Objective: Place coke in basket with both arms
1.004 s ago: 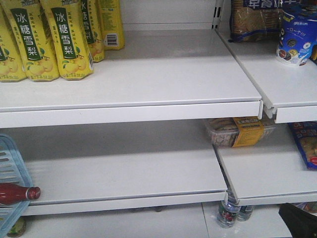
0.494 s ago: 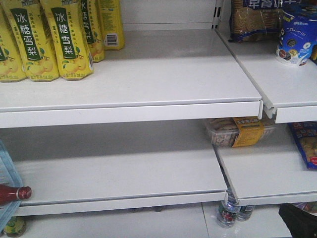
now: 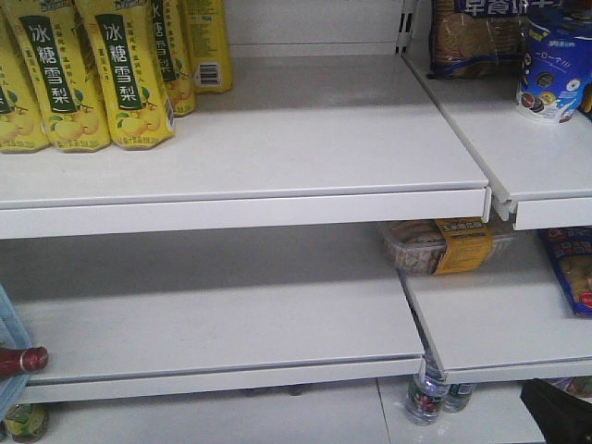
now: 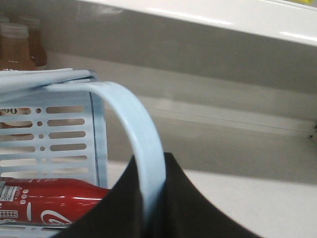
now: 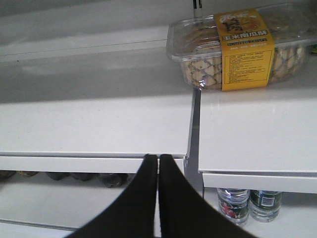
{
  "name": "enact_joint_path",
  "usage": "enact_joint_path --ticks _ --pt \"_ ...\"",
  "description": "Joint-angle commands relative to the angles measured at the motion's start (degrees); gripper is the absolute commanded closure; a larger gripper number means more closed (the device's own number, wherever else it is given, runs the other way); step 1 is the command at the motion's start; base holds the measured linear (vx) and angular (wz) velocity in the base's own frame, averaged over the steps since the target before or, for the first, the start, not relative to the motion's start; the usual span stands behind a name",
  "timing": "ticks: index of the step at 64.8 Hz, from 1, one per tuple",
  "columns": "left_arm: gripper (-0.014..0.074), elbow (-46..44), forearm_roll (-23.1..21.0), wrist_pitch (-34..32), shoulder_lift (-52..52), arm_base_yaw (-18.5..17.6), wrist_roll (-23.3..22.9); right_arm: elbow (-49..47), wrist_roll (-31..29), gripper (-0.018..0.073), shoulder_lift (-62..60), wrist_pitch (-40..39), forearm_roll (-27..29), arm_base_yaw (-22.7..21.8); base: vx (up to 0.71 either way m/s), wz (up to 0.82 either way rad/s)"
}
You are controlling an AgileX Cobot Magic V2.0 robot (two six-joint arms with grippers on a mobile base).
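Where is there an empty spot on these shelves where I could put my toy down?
The middle shelf is bare from the basket at its left edge to the clear cookie box. The top shelf is bare right of the yellow drink bottles. The right-hand shelves, holding snack packs, are crowded.

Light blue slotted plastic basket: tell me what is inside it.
A red Coca-Cola bottle lies on its side inside the light blue slotted plastic basket. The black left hand covers the rest of the interior.
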Motion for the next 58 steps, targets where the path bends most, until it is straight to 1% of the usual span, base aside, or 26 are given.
enact_joint_path --ticks 1,15,58 --pt "0.0604 0.81 1.15 -6.71 -1.17 1.31 1.27 -1.63 -0.35 0.0564 0.23 -0.64 0.09 -0.20 0.00 0.00" --pt "0.0604 0.81 2.15 -10.14 -1.17 1.35 1.27 -1.63 -0.35 0.0564 0.23 -0.64 0.09 -0.20 0.00 0.00" --pt "0.0604 0.76 2.15 -9.92 -1.12 1.35 1.27 -1.63 -0.35 0.0564 0.23 -0.64 0.09 -0.20 0.00 0.00"
